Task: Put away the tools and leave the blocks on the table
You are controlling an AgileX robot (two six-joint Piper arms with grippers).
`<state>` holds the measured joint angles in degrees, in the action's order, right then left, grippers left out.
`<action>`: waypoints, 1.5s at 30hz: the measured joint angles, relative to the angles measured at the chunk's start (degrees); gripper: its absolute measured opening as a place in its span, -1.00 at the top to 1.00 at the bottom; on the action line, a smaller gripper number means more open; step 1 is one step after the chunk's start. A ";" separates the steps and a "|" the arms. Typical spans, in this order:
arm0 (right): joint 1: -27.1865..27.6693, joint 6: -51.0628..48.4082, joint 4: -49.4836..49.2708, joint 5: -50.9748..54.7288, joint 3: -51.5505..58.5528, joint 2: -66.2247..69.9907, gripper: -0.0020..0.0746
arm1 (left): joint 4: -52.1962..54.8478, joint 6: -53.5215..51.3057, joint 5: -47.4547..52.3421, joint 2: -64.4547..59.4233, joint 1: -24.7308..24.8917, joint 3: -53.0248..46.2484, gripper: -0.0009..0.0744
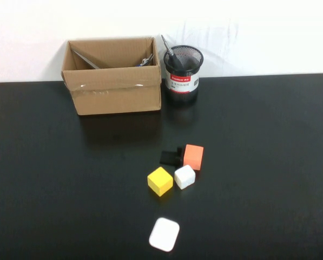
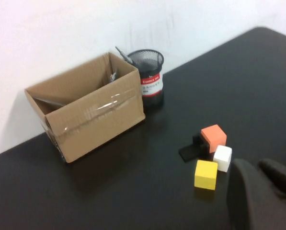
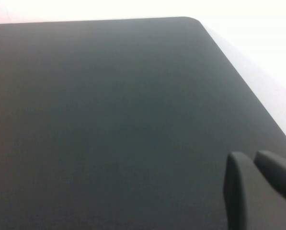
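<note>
No tool lies on the black table (image 1: pixel 258 135). A slim black knife with a metal tip (image 1: pixel 167 49) stands in the black mesh cup (image 1: pixel 183 73). Long steel blades (image 1: pixel 85 58) and a grey tool end (image 1: pixel 146 59) show inside the cardboard box (image 1: pixel 115 81); their handles are hidden. The yellow cube (image 1: pixel 160 181), white cube (image 1: pixel 184 176), orange block (image 1: pixel 193 156), black piece (image 1: pixel 170 157) and flat white rounded square (image 1: pixel 164 234) lie mid-table. My left gripper (image 2: pixel 257 165) is shut and empty, raised near the cubes. My right gripper (image 3: pixel 250 154) is shut and empty over bare table near a corner.
The box (image 2: pixel 85 112) and mesh cup (image 2: pixel 150 79) stand at the table's far edge against a white wall. Neither arm shows in the high view. The rounded table corner (image 3: pixel 193 20) shows in the right wrist view.
</note>
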<state>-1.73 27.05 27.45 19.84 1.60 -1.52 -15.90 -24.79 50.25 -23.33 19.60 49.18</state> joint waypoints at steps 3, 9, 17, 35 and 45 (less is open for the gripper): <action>0.00 0.00 0.00 0.00 0.00 0.00 0.96 | 0.00 0.63 -2.23 6.20 0.00 -4.92 0.98; 0.00 0.00 0.00 0.00 0.00 0.00 0.96 | -0.02 0.83 -2.91 11.19 0.00 -8.91 0.98; 0.00 0.00 0.00 0.00 0.00 0.00 0.96 | -0.02 0.83 -2.66 11.30 0.00 -9.15 0.98; 0.00 0.09 0.00 0.00 0.00 0.00 0.96 | -0.99 2.25 -29.18 20.41 -3.52 -25.06 0.98; 0.00 0.09 0.00 0.00 0.00 0.00 0.96 | 8.05 19.76 -39.39 24.03 -9.20 -47.37 0.98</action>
<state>-1.73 27.14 27.45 19.84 1.60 -1.52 -7.85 -5.03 10.86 0.70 10.39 1.81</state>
